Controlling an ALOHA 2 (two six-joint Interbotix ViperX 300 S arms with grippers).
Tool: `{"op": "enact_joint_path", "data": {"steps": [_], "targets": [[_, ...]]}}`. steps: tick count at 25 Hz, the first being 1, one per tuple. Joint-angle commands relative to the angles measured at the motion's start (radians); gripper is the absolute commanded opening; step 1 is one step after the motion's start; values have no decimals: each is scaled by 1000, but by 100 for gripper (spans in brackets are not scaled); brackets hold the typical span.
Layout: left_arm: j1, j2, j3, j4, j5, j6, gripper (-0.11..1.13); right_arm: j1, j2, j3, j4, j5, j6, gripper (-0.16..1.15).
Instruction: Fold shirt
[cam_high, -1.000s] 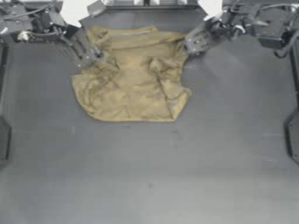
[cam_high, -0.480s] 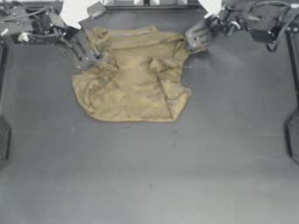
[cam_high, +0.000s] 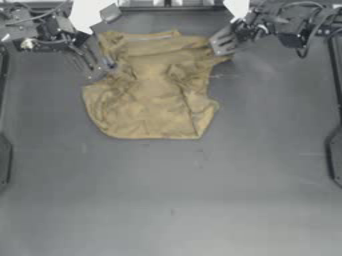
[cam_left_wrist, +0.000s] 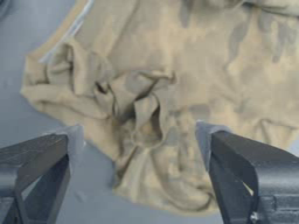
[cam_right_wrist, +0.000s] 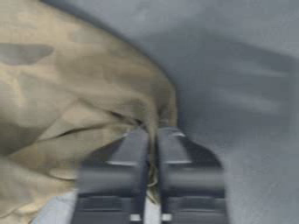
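I have the shirt (cam_high: 152, 90) lying crumpled on the far half of the table (cam_high: 200, 200), its long axis running from far edge to near, pale neckband at the far end. My right gripper (cam_high: 220, 46) is pinched closed on the shirt's far right corner. My left gripper (cam_high: 100, 70) sits at the shirt's left edge, jaws spread wide over bunched cloth, holding nothing.

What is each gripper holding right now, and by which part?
The right gripper is shut on the shirt, pinching a fold at its right edge. The left gripper holds nothing; its jaws stand open over bunched cloth.
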Motion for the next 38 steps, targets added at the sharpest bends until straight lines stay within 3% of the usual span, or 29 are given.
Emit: {"op": "enact_joint_path", "data": {"steps": [1, 3, 13, 26, 32, 35, 38], "targets": [[-2, -49, -2, 5, -5, -2, 103, 8, -34, -29, 5, 14, 0, 0], [0, -51, 6, 6, -3, -2, 103, 21, -49, -43, 5, 31, -2, 10], [-2, -54, 9, 6, -6, -3, 103, 107, -41, -207, 11, 140, 0, 3], [-2, -101, 49, 6, -6, -5, 103, 173, 74, -359, 107, 167, -11, 3], [-2, -103, 51, 6, -8, -5, 103, 192, 133, -414, 160, 161, -61, 4], [-2, -104, 55, 6, -8, -5, 103, 192, 141, -420, 167, 138, -83, 18], [-2, -103, 61, 6, -8, -5, 103, 189, 146, -420, 189, 132, -115, 59]]}}
